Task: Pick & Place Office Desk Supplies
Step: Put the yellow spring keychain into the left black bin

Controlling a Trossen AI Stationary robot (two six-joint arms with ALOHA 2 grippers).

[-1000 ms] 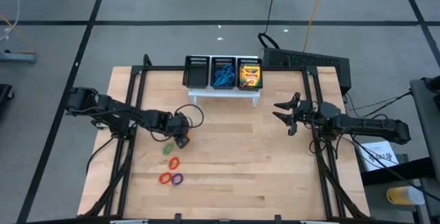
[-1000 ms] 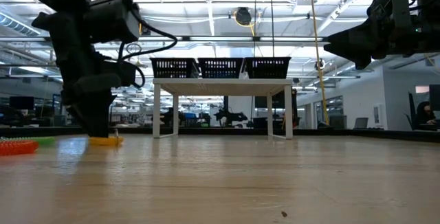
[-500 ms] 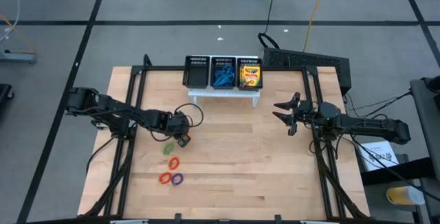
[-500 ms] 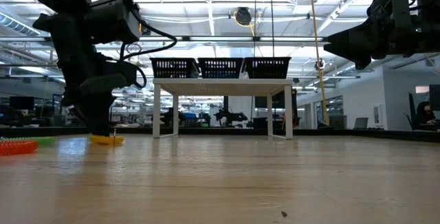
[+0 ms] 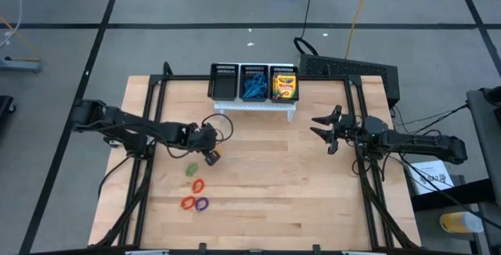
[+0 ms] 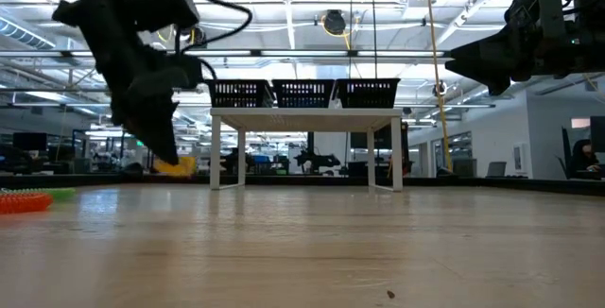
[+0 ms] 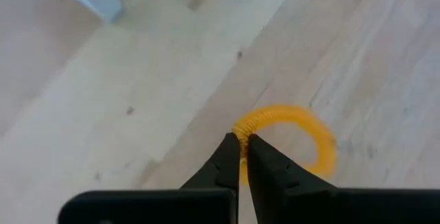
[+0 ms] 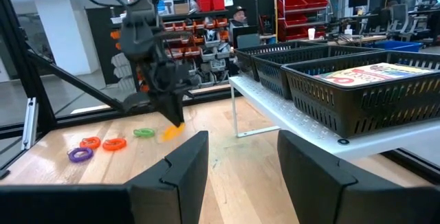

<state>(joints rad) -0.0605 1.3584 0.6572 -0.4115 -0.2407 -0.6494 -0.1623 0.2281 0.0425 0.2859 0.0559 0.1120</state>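
My left gripper (image 5: 210, 154) is shut on a small yellow-orange loop (image 7: 302, 131), which hangs a little above the table left of centre (image 6: 176, 165). On the wood nearer the front lie a green loop (image 5: 191, 167), an orange loop (image 5: 197, 184), a red loop (image 5: 188, 202) and a purple loop (image 5: 202, 204). The black mesh organiser (image 5: 223, 83) stands on a white stand at the far edge. Blue loops (image 5: 253, 89) fill its middle compartment and a crayon box (image 5: 285, 85) its right one. My right gripper (image 5: 322, 134) waits open at mid right. My left gripper pinches the loop's band (image 7: 242, 128) at one spot between its two fingertips (image 7: 230, 157). The fingers slant down from the table's left side. The rest of the loop sticks out past the fingertips, lifted clear of the table (image 6: 176, 165).
The organiser's left compartment (image 5: 223, 81) looks empty of supplies. Bare wood lies between the two arms (image 5: 266, 161). Black frame rails (image 5: 149, 130) run along the table's left and right sides. Beyond the table is a workshop room with shelves.
My left gripper has shut on the yellow-orange loop where it lay on the table. It has then risen and tipped less steeply, lifting the loop clear of the wood. The other loops have stayed where they were.
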